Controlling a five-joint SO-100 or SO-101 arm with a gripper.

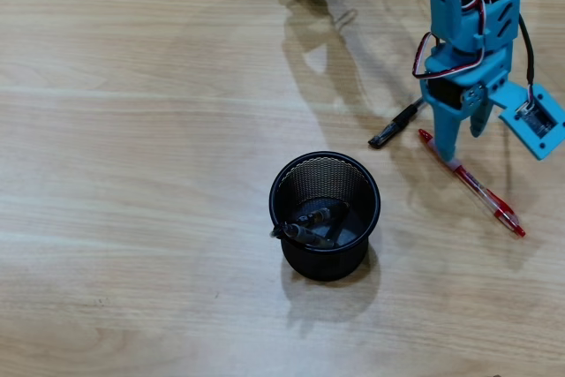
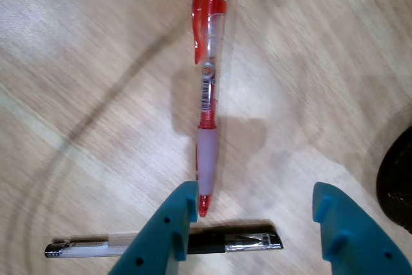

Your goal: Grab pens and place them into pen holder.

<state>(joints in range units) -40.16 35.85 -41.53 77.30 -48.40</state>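
the tool point(image 2: 254, 207) hangs low over the wooden tabletop point(image 1: 132, 130) with its teal fingers point(image 2: 170, 227) spread wide and nothing between them. in the wrist view the tip of the red-and-clear pen point(image 2: 207, 104) lies just beside the left finger, and its barrel runs away toward the top of the frame. the clear-and-black pen point(image 2: 232, 243) lies crosswise under that finger, close to the red pen's tip, though contact cannot be judged. in the overhead view the same two pens sit below the arm: the red one point(image 1: 481, 190) slants down to the right, and the dark one point(image 1: 395, 125) points down-left. the black mesh pen holder point(image 1: 325, 184) stands upright, well apart from them, toward the lower middle of the frame. two dark pens point(image 1: 309, 227) already lie tilted inside it.

so the job looks half done, and the step in hand is lining up a grasp on one of the two remaining pens. the red pen is off-centre in the opening, near one finger. the next move calls for a small sideways shift so that the pen sits midway, then a descent and closing across the barrel without catching the dark pen alongside.
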